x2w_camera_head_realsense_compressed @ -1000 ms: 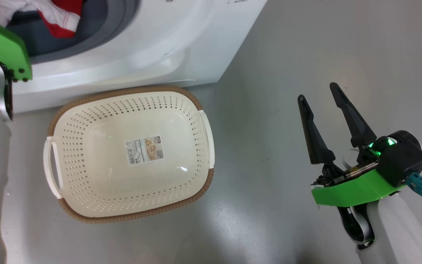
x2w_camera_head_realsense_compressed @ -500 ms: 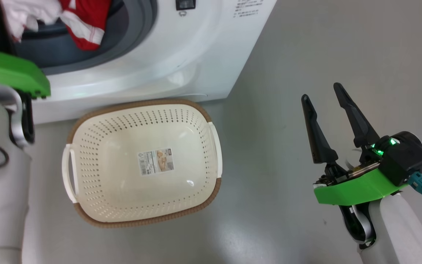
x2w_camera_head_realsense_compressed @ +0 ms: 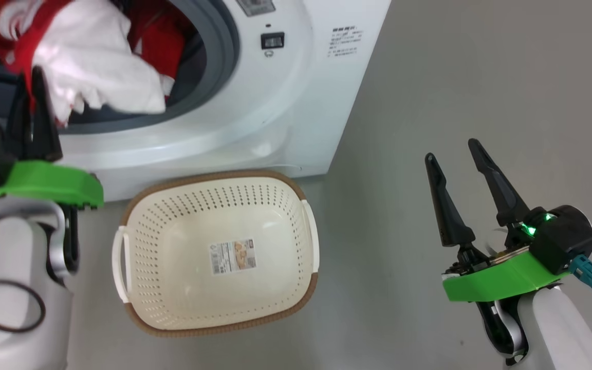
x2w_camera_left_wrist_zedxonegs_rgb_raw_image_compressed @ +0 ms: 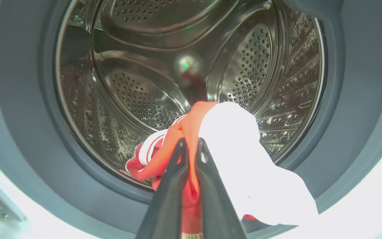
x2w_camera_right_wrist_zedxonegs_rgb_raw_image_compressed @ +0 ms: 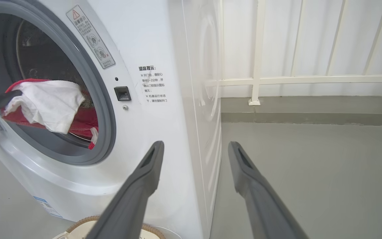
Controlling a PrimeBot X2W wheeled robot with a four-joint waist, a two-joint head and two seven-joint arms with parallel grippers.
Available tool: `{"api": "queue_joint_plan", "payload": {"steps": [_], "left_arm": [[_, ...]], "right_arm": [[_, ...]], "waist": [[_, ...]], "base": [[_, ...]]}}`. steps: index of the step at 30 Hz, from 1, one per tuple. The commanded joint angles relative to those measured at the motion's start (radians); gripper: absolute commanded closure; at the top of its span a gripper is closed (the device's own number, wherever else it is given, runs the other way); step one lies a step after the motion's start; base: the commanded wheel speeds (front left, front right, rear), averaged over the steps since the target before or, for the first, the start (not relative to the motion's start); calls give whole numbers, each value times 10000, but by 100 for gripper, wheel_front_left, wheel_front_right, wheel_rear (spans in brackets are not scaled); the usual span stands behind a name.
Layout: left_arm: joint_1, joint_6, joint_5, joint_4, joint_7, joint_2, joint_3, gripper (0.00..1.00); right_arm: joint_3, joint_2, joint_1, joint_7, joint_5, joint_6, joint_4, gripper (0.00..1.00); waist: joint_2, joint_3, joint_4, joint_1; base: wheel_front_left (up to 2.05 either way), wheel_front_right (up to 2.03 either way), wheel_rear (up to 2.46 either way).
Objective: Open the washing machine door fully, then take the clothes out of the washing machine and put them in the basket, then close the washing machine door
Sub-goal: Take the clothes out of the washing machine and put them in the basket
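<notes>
Unloading is the step in hand: the left gripper (x2w_camera_left_wrist_zedxonegs_rgb_raw_image_compressed: 190, 142) has its jaws pinched nearly shut on a bunch of the red-and-white clothes (x2w_camera_left_wrist_zedxonegs_rgb_raw_image_compressed: 234, 132) at the mouth of the washing machine (x2w_camera_head_realsense_compressed: 285, 103). The basket (x2w_camera_head_realsense_compressed: 224, 176) sits empty on the floor (x2w_camera_head_realsense_compressed: 429, 77) just in front of it. Next, I reckon, the bundle must be drawn clear of the gasket (x2w_camera_left_wrist_zedxonegs_rgb_raw_image_compressed: 22, 116) and lowered over the basket. The right gripper (x2w_camera_head_realsense_compressed: 451, 150) hangs well to the right, jaws wide, holding nothing. The white cloth hides the bottom of the drum (x2w_camera_left_wrist_zedxonegs_rgb_raw_image_compressed: 138, 83); one garment or several, I cannot tell.
</notes>
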Motion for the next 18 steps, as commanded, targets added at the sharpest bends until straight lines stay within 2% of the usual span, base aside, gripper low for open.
{"api": "queue_joint_plan", "payload": {"steps": [1,11,18], "left_arm": [[430,-9,121,-639,-121,359,415,100],[1784,-220,154,-2000,-121,152,539,100],[3081,58,205,-3231,34,-53,455,100]], "right_arm": [[187,50,231,-63,181,63,-193,0],[197,50,584,-63,217,63,-96,0],[229,50,911,-63,326,63,-54,0]], "waist": [[0,-432,142,0],[0,-1189,225,0],[0,-1800,56,0]], "base": [[0,0,0],[0,0,0],[0,0,0]]}}
